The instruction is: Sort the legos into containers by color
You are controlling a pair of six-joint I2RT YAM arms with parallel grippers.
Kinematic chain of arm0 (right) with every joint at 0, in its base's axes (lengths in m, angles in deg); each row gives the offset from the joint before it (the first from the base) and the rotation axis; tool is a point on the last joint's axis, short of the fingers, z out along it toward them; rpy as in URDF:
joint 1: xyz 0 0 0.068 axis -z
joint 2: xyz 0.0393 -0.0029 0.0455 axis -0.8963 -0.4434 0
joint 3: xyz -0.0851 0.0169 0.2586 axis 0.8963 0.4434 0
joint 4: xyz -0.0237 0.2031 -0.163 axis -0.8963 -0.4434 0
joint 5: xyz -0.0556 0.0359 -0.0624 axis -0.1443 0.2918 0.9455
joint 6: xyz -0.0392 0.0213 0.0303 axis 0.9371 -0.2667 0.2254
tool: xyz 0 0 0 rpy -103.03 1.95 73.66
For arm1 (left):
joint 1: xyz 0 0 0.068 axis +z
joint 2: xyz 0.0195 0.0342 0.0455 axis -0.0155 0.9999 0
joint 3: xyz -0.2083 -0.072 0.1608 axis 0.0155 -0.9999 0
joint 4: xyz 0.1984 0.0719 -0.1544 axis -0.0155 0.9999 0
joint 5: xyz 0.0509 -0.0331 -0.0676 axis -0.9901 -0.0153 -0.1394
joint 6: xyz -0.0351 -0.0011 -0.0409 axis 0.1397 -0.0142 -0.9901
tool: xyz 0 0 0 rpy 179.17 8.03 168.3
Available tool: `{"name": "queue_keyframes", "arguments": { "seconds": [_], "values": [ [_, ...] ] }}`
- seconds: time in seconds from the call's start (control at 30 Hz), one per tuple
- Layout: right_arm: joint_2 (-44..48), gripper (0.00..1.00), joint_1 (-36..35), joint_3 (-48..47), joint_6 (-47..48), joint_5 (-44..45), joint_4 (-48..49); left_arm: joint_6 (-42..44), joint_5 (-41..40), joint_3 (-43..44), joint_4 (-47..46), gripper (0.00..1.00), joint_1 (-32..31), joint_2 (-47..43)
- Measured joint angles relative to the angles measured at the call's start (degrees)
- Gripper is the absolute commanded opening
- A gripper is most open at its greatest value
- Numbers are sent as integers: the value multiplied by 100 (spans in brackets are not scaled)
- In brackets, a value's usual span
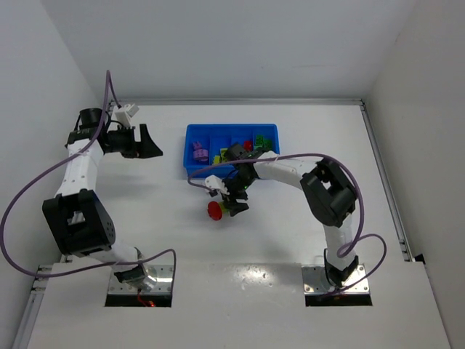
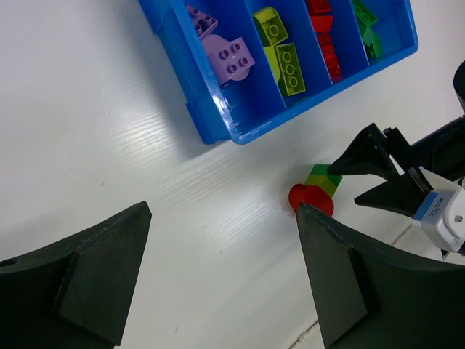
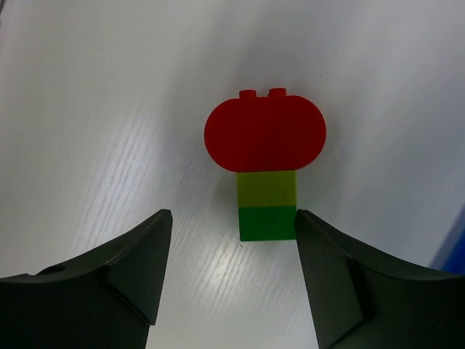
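Observation:
A joined stack lies flat on the table in front of the tray: a red rounded brick (image 3: 265,134), a yellow-green brick (image 3: 267,189) and a green brick (image 3: 267,223). My right gripper (image 3: 232,214) is open, low over the table, its fingers either side of the green end, with the right finger right beside it. The stack (image 1: 216,209) and right gripper (image 1: 232,204) show in the top view. The blue tray (image 1: 190,132) holds purple (image 2: 229,54), yellow-green (image 2: 283,58), red (image 2: 323,43) and green (image 2: 367,33) bricks, one colour per compartment. My left gripper (image 1: 154,142) is open and empty, raised left of the tray.
The tray's near corner (image 3: 454,247) is at the right edge of the right wrist view. The right arm reaches across the tray's front right. White walls enclose the table at the back and on both sides.

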Motion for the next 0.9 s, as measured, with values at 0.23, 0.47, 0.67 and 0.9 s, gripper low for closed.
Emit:
{"name": "queue_keyframes", "arguments": {
  "seconds": [0.23,0.47,0.67,0.9],
  "values": [
    [-129,69,-46,-9,7,13,94,-26,125,2,11,86,9,219],
    [-402,69,-46,-9,-114,85,184,-28,173,4,11,85,11,219],
    [-411,43,-46,-11,-238,160,363,-26,192,4,11,82,-2,227],
    [-334,15,-22,17,-575,271,466,120,699,-310,-13,84,-31,223]
  ]
}}
